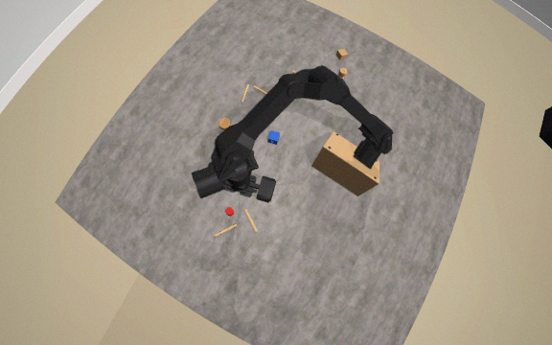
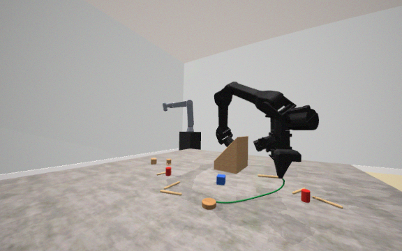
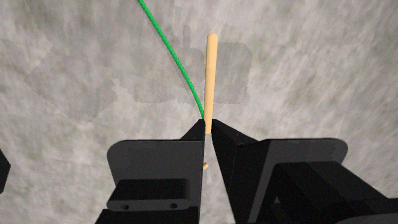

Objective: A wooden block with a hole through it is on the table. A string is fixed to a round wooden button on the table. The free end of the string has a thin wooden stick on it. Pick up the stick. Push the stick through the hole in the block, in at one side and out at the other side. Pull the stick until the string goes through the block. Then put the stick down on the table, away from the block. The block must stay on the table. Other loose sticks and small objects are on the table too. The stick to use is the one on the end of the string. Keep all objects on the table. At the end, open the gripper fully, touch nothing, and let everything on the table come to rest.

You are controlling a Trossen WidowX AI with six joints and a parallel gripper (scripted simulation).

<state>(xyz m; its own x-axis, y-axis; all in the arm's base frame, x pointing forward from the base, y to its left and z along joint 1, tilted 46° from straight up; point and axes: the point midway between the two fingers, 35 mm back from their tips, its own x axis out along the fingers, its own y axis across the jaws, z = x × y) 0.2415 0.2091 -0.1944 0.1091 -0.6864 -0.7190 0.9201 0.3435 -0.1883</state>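
My gripper (image 2: 282, 177) (image 3: 207, 123) is shut on the string's stick (image 2: 268, 176) (image 3: 211, 75) near its string end. The stick is roughly level, its free end pointing ahead of the fingertips. The fingertips are hidden in the top view. The green string (image 2: 251, 199) (image 3: 171, 52) runs from the held end to the round wooden button (image 1: 224, 124) (image 2: 209, 203), rising off the table near the fingers. The blue block (image 1: 274, 137) (image 2: 220, 179) stands on the table apart from the gripper, between the button and the wedge; small dark marks show on its side, but I cannot see through its hole.
A large wooden wedge (image 1: 345, 168) (image 2: 234, 157) stands by the arm's base. Loose sticks (image 1: 250, 220) (image 1: 225, 230) (image 2: 327, 202) and a red cylinder (image 1: 229, 211) (image 2: 306, 196) lie or stand near the gripper. Another red cylinder (image 2: 168, 171), small wooden pieces (image 1: 342, 54) (image 2: 153, 161) and sticks (image 1: 245, 93) (image 2: 171, 192) are farther off.
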